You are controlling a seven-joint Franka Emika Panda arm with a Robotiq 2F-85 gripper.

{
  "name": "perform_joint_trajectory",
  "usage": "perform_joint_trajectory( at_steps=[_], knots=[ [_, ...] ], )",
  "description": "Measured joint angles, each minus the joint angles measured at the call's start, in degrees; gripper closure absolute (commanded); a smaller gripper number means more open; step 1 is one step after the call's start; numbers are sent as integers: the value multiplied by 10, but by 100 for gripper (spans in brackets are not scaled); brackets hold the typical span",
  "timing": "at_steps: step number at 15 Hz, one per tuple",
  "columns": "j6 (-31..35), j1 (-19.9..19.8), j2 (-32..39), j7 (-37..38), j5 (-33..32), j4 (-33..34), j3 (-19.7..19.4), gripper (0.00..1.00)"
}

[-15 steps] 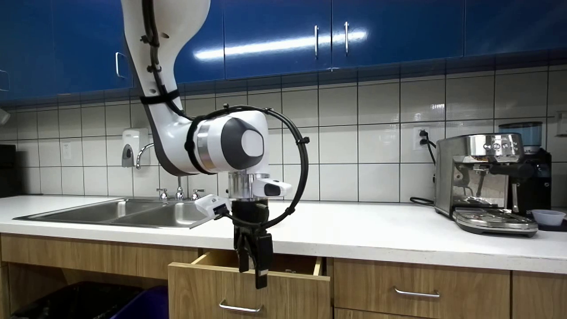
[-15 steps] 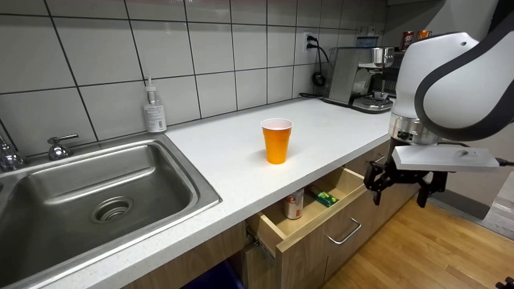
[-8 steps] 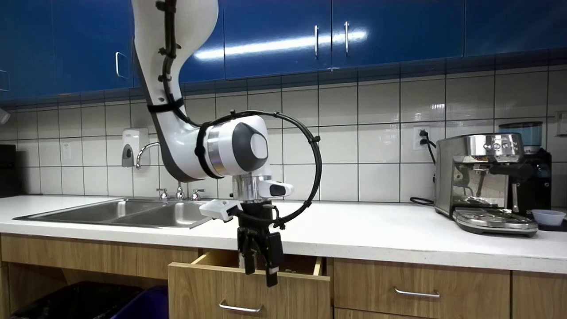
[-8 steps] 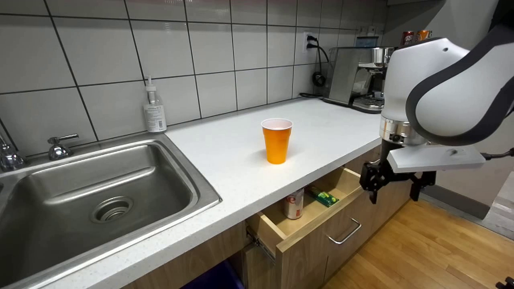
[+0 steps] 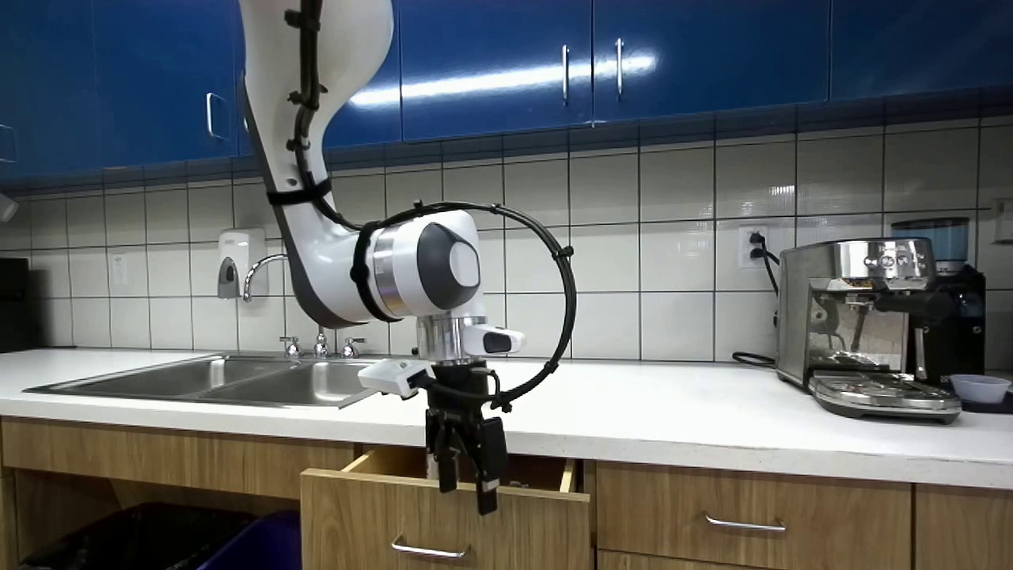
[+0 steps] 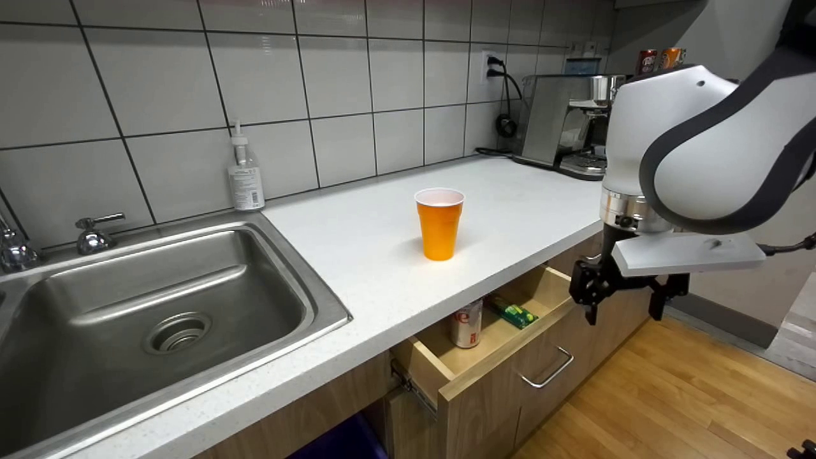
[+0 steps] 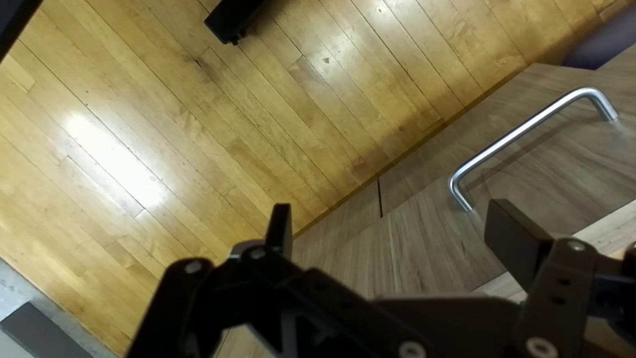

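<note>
Looks like lining up, black two-fingered gripper (image 6: 624, 313) wide and empty near the front edge of the open light-brown wooden drawer (image 5: 356, 514), so reaching its silver bar handle (image 7: 516, 134) probably calls for dropping lower.

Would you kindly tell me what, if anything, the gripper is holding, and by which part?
Nothing is held: the gripper stands open with nothing between its fingers, and the drawer handle is clear of them.

Both exterior views share the drawer (image 5: 419, 514); wrist's faces down.
</note>
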Motion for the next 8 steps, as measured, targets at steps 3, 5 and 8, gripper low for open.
perform_joint_trajectory(
  at_steps=[3,5,8],
  knots=[
    [0,0,4,-3,-7,1,0,0],
    [0,2,9,-3,-19,4,0,0],
    [1,5,24,-3,-38,16,0,0]
  ],
)
